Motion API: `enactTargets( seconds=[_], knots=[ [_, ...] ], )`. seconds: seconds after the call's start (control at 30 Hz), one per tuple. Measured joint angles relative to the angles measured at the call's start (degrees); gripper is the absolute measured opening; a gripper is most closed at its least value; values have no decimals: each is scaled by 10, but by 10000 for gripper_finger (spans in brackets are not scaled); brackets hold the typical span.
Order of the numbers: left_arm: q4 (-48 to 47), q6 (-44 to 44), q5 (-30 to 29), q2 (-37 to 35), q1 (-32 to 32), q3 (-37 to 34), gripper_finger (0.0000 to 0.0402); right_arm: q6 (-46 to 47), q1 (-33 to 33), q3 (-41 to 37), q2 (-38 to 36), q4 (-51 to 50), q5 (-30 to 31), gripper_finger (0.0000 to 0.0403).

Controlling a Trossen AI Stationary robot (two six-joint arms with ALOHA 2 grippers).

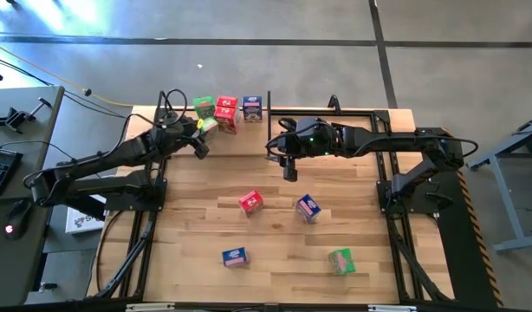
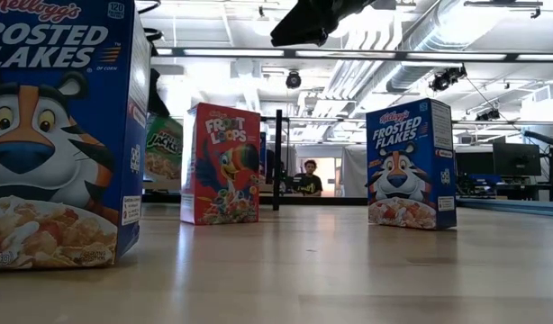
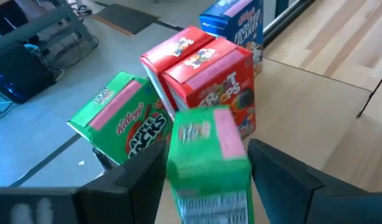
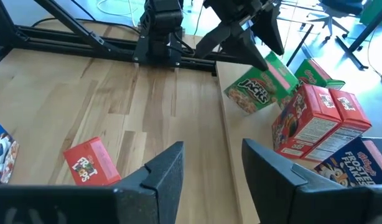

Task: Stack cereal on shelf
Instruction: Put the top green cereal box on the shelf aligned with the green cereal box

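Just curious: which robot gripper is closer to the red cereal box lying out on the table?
Right. The right gripper hangs just shelfward of the red box; the left gripper is farther off, at the shelf.

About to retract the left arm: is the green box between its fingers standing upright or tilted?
Tilted. In the right wrist view the green box leans at an angle between the left gripper's fingers, unlike the upright red boxes beside it.
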Motion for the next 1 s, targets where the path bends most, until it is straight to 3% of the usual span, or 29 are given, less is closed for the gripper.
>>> enactTargets(
  seconds=[0.37, 0.53, 0.67, 0.83, 0.9, 1.0],
  knots=[
    [-14, 4, -2, -13, 0, 3, 216, 0, 0, 0, 0, 0, -1, 156],
    [-54, -30, 29, -13, 0, 52, 202, -2, 0, 0, 0, 0, -1, 156],
    [-111, -63, 71, -13, -10, 104, 167, -17, 0, 0, 0, -3, -1, 156],
    [-173, -116, 170, 0, -54, 118, 100, -30, -3, 0, 0, -43, -1, 152],
    [-205, -141, 169, 19, -72, 114, 74, -28, -9, 0, 4, -68, -20, 141],
    [-255, -173, 102, 56, -89, 114, 45, -13, -13, 0, 20, -88, -33, 113]
  ],
)
